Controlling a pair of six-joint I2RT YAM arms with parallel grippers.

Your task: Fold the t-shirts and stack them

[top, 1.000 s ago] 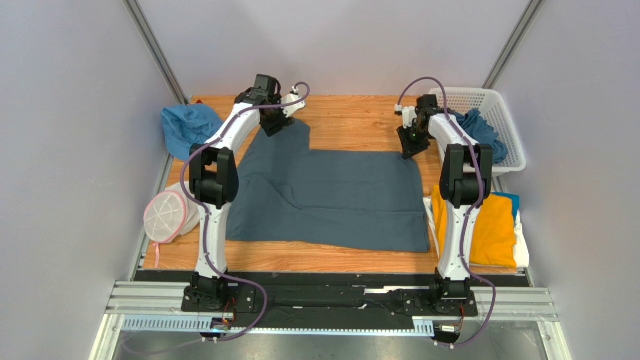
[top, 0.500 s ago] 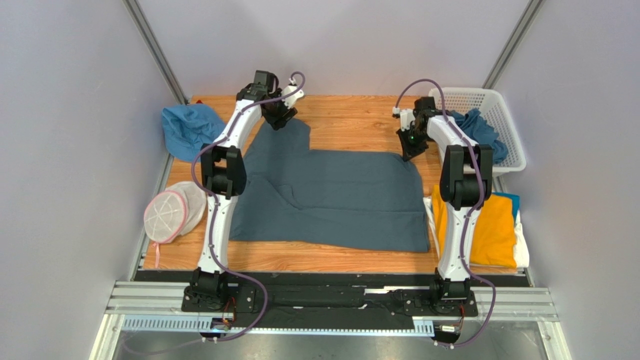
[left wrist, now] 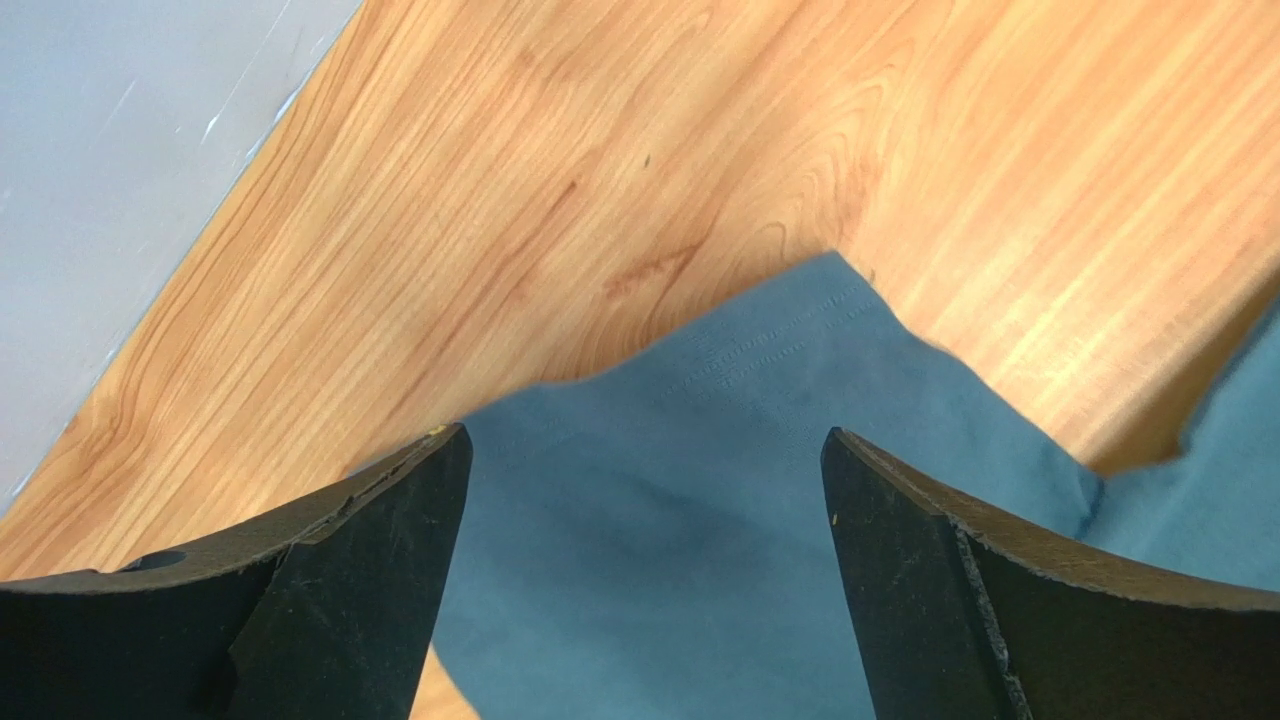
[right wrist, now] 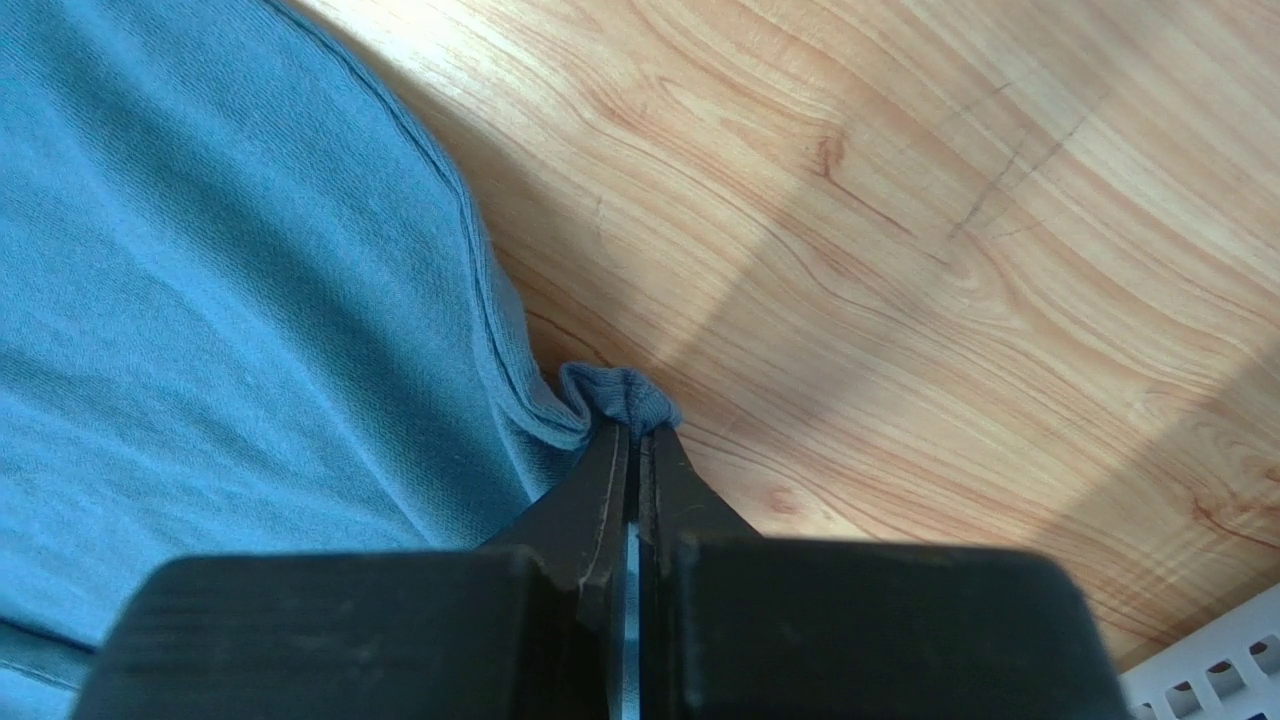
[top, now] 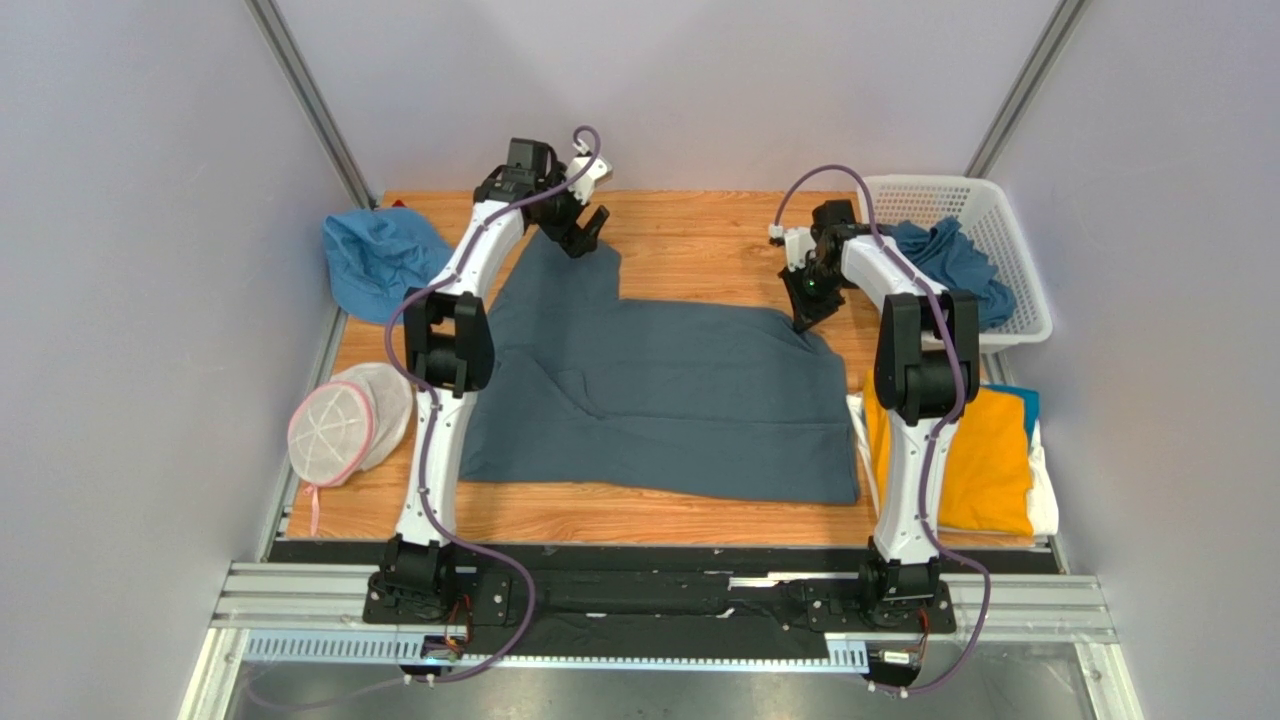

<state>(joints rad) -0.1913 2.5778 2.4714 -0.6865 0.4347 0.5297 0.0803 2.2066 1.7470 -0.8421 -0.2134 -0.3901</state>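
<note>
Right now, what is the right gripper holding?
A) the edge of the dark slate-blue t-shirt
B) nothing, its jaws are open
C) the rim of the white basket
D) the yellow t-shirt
A: in the right wrist view the right gripper is shut on a small pinch of the dark slate-blue t-shirt at its edge.

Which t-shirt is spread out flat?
The slate-blue shirt in the middle. The yellow shirt lies folded at the right; the blue one in the basket is bunched up.
</note>
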